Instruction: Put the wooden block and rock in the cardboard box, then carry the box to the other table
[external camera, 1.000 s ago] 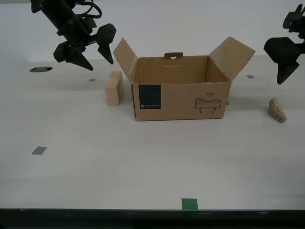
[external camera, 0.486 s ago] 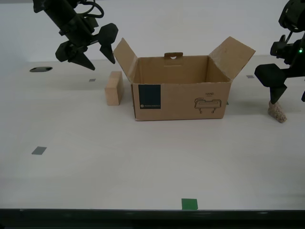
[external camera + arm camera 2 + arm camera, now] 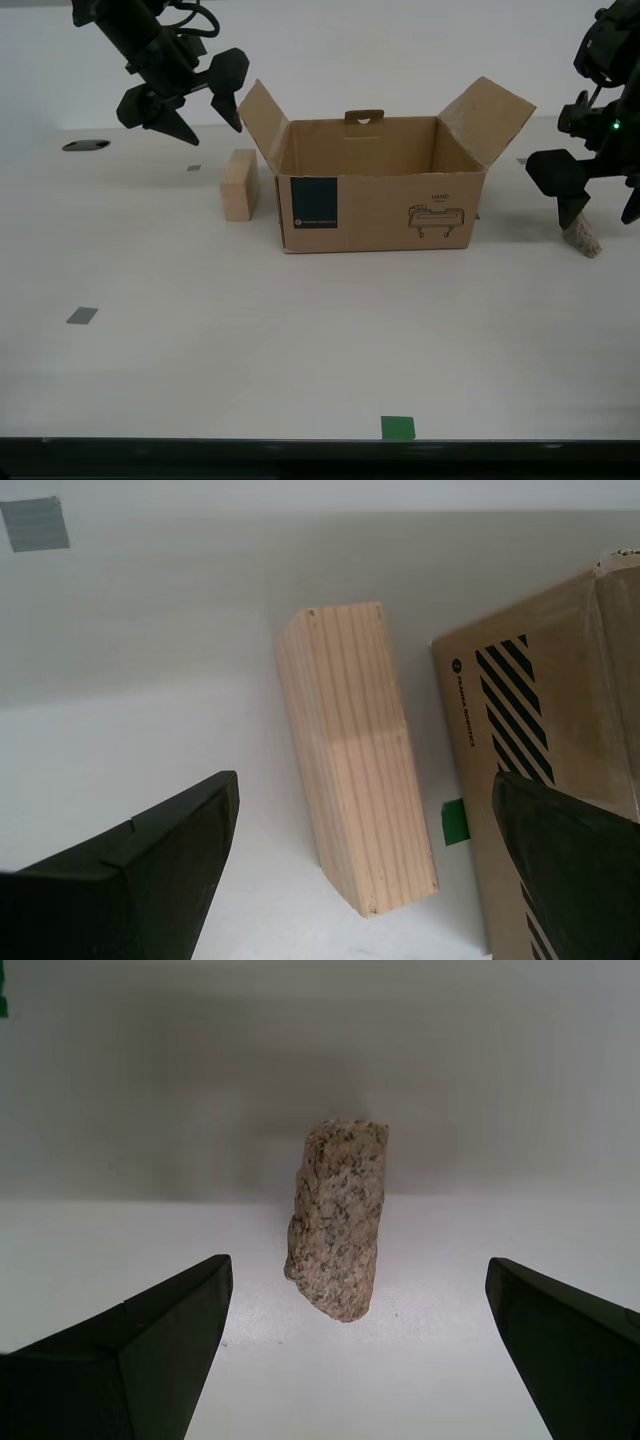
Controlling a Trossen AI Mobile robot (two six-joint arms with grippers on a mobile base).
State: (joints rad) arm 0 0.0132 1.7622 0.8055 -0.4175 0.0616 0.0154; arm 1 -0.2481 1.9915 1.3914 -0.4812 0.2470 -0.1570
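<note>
Green tape square (image 3: 397,428) at table's (image 3: 300,340) near edge; grey tape patch (image 3: 82,316).

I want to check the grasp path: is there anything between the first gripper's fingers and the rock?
No. In the first wrist view, only bare table lies between my first gripper and the rock.

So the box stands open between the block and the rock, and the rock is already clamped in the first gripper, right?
Not clamped. In the first wrist view the rock lies on the table between the open fingers of my first gripper, untouched. The cardboard box does stand open between the wooden block and the rock.
</note>
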